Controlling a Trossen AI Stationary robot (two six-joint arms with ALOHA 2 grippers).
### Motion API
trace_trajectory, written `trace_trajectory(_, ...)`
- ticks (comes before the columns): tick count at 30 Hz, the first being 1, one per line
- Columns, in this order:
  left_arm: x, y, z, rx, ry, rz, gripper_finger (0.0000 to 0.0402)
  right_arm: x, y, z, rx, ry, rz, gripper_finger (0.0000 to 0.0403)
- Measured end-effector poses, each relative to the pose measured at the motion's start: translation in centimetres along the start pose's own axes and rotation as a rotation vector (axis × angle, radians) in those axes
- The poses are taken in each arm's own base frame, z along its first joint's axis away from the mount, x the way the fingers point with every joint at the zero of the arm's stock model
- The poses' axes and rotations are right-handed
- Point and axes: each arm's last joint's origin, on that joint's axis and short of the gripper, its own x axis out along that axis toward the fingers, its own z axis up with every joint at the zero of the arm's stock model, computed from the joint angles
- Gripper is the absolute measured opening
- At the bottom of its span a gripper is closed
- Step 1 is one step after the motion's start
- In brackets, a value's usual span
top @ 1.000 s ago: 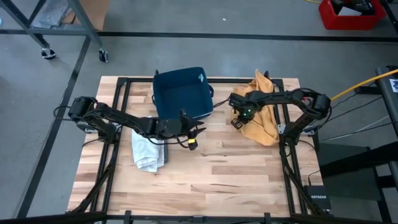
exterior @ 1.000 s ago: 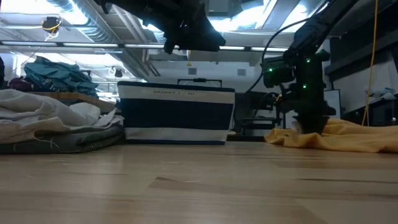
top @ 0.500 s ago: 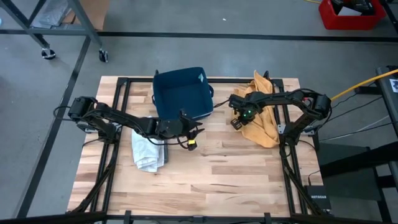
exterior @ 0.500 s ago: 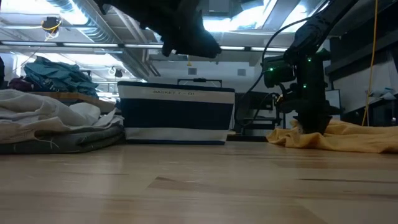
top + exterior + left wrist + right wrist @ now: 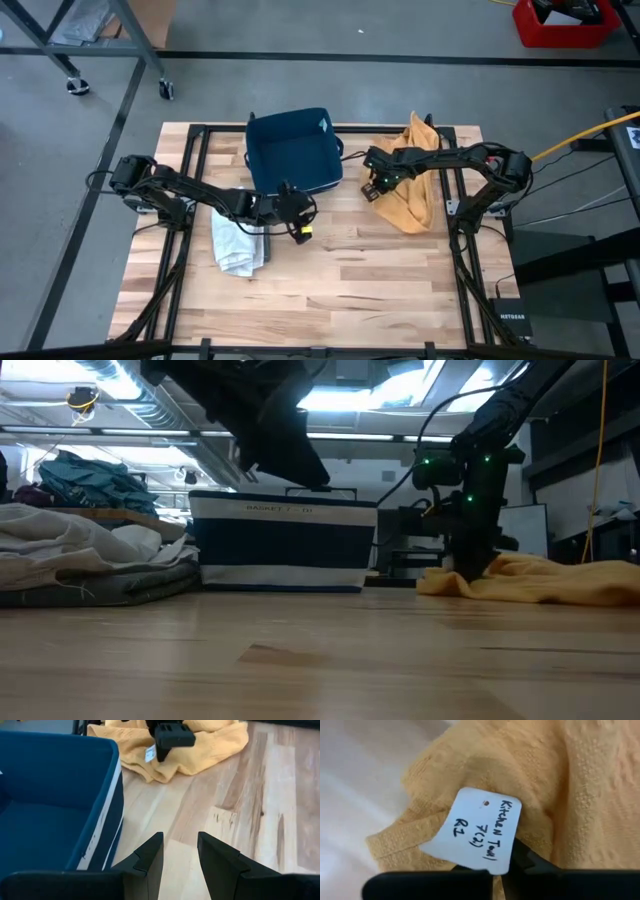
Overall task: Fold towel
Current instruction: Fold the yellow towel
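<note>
Yellow towel point(image 5: 415, 195) edge pinched by lowered right gripper point(image 5: 371, 190) | left gripper point(image 5: 297, 229) part-open, empty, hovering beside basket point(image 5: 293, 150)

Both arms are dark, nearly black, built of slim jointed links that end in two-finger grippers. The left gripper point(image 5: 180, 855) has matte black fingers point(image 5: 150, 857) with flat inner faces and stepped, angular outer edges, widening toward a broad black block at the base. A small yellow mark shows near its tip from above. The right gripper point(image 5: 371, 190) is a boxy black head on a thin link, with green lights glowing on the wrist housing point(image 5: 470, 460). Thin black cables loop off both arms, and a yellow cable runs in beside the right arm's base.
</note>
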Motion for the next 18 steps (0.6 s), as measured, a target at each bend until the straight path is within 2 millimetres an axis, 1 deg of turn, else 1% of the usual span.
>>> trace_trajectory(4,0.0,0.0,-0.1,0.045,0.005,0.002,0.0114,0.0,0.3,-0.5,0.005,0.103,0.129,0.0013)
trace_trajectory(8,0.0,0.0,-0.1,0.091,0.006,0.002,0.0114,-0.2,0.4,-1.1,0.062,0.224,0.223,0.0009)
trace_trajectory(11,0.0,0.0,-0.1,0.092,0.005,0.002,0.0114,-0.3,0.5,-1.5,0.098,0.303,0.288,0.0009)
trace_trajectory(18,0.0,0.1,0.0,0.090,0.005,0.004,0.0114,-0.5,0.7,-1.7,0.109,0.368,0.381,0.0009)
